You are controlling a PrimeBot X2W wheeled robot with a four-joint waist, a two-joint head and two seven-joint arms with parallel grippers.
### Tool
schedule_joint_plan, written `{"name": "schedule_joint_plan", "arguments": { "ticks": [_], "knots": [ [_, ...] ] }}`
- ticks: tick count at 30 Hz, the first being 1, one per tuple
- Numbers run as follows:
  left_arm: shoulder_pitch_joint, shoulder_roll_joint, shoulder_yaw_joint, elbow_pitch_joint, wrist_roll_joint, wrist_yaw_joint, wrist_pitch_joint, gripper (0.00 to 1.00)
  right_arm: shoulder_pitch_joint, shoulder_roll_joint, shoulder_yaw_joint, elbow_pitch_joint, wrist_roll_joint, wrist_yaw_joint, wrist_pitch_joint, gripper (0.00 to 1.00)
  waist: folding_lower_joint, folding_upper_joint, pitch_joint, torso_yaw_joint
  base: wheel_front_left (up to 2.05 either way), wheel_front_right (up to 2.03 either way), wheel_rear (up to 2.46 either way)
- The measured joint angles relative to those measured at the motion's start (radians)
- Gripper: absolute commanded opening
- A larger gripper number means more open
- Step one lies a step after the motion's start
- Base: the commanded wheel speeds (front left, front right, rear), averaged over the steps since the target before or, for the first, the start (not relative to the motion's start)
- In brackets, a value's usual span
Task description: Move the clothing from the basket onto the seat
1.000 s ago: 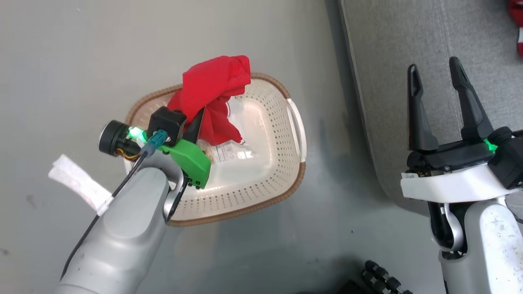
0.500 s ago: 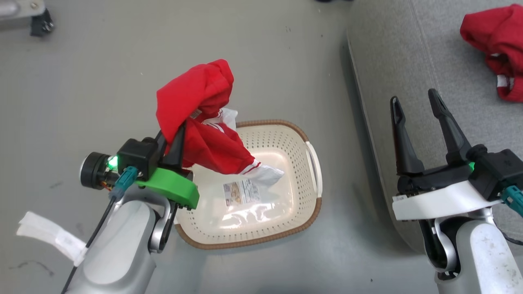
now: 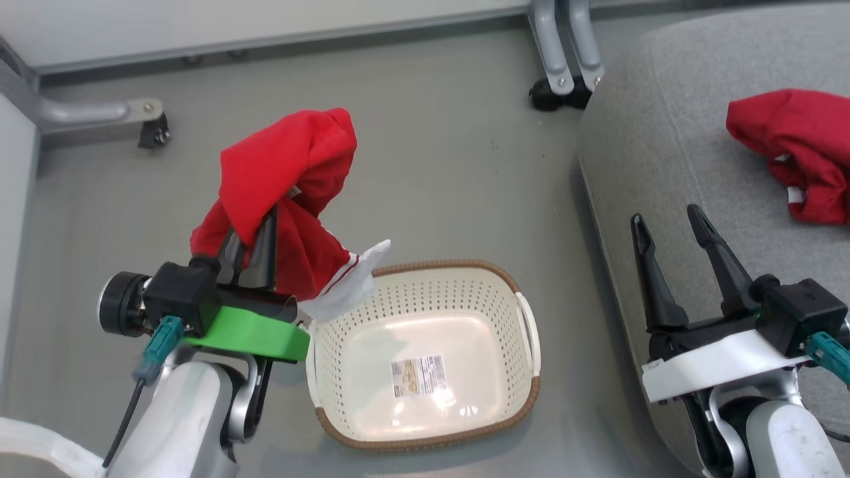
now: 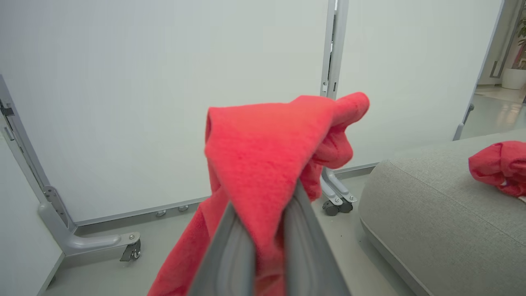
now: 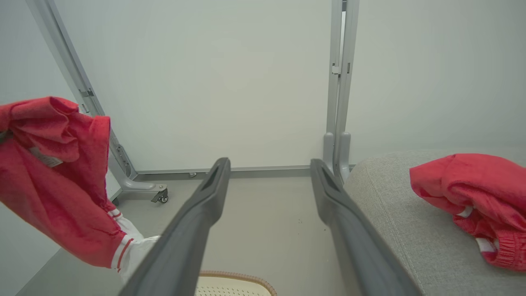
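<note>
While the clothing counts two red garments, the first garment point(image 3: 285, 192) hangs bunched in the air above the grey floor point(image 3: 451, 166), just beyond the far left corner of the single basket point(image 3: 438, 267). It is pinched between the pressed-together fingers of the left gripper point(image 3: 255, 232), and its white panel point(image 3: 348, 289) droops to the basket's rim. The second garment point(image 3: 790, 146) lies crumpled on the one seat point(image 3: 664, 153), well apart from the first. Looking down, the head view opens the basket's inside, where one paper label point(image 3: 418, 375) sits on the bottom. The right gripper point(image 3: 665, 216) hovers over the seat's near edge with its two fingers spread wide and nothing but air between them. From the left wrist, the red fabric drapes over both fingers, with white partition panels point(image 4: 164, 102) on castor feet standing behind. From the right wrist, both garments appear at once, the first at the left with red stripes on its white cuff, the second at the right on the seat.
</note>
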Motion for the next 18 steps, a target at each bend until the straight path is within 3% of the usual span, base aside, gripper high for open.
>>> {"name": "schedule_joint_plan", "arguments": {
  "ticks": [18],
  "knots": [
    [0.134, -0.009, -0.03, -0.173, -0.011, 0.0, 0.009, 0.0, 0.108, -0.017, 0.016, -0.02, 0.029, 0.0, 0.068, 1.0, 0.0, 0.0, -0.18, 0.019, 0.0, 0.0, 0.0]
  ]
}}
